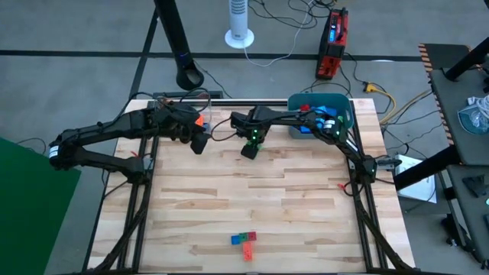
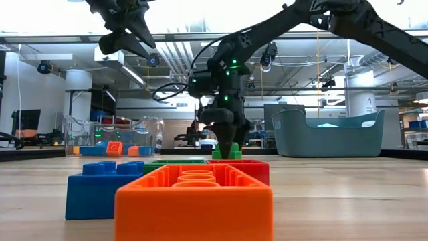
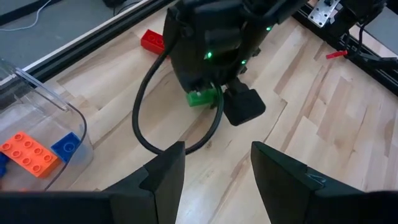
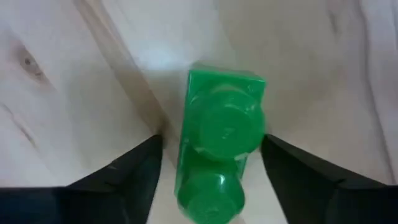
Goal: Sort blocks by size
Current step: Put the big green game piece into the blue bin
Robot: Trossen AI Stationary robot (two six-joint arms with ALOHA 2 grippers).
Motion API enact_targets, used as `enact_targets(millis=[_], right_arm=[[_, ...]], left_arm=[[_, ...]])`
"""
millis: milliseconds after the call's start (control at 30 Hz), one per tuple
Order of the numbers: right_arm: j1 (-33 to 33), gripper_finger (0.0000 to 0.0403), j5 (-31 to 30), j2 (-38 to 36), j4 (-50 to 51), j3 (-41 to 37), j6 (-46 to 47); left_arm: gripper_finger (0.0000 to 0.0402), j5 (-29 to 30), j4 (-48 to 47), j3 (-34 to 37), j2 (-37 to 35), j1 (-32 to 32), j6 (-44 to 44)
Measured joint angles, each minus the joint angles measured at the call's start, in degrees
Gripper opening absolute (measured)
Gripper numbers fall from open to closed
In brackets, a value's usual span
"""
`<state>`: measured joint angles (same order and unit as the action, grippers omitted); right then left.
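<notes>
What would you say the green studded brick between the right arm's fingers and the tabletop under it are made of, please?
The small green studded brick looks like moulded plastic with a smooth, slightly glossy finish: uniform colour, soft highlights on its round studs. The pale tabletop looks like wood, probably joined planks with a matt finish: grain lines, a knot and board seams show.

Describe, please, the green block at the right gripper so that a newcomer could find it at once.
Start at the teal tub on the table's far right edge and follow the right arm out to the right gripper. The green block sits between its open fingers on the wood. It is a narrow two-stud brick, alone there, unlike the clustered blocks at the near edge.
</notes>
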<state>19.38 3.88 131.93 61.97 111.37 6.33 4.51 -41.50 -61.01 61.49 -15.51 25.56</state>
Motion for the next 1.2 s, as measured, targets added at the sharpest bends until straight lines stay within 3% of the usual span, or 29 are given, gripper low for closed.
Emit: enact_targets(millis=[100,233,500,667,900,1033,1200], right_arm=[[0.0,0.022,-0.3,-0.2,-1.9,-2.2,1.1],[0.1,0.0124,-0.1,-0.2,-4.9,-4.6,1.2],[2.0,0.0124,7.8,-5.5,-2.3,-5.2,-0.2],[2.9,0.0124,18.9,-17.2,-2.9,-5.7,-3.6],[-2.8,0.0124,15.0,-27.9,-7.9,-6.3,-15.8],[-6.0,0.0124,30.4,-31.1,-10.7,-5.9,-17.2],[-7.9,0.0124,40.8,-31.3,-11.7,-6.1,-9.4]], left_arm=[[0.017,0.0,0.0,0.0,0.0,0.0,0.0],[0.017,-0.1,0.0,0.0,0.0,0.0,-0.5],[0.0171,-2.7,0.4,0.0,-0.7,0.5,-3.3],[0.0171,-4.3,1.8,0.0,-2.3,3.3,-7.9],[0.0171,-9.9,11.8,0.0,-2.9,8.3,-10.9],[0.0171,-9.8,17.9,0.0,-2.1,11.9,-15.6],[0.0171,-11.1,29.1,0.0,-0.7,17.1,-23.6]])
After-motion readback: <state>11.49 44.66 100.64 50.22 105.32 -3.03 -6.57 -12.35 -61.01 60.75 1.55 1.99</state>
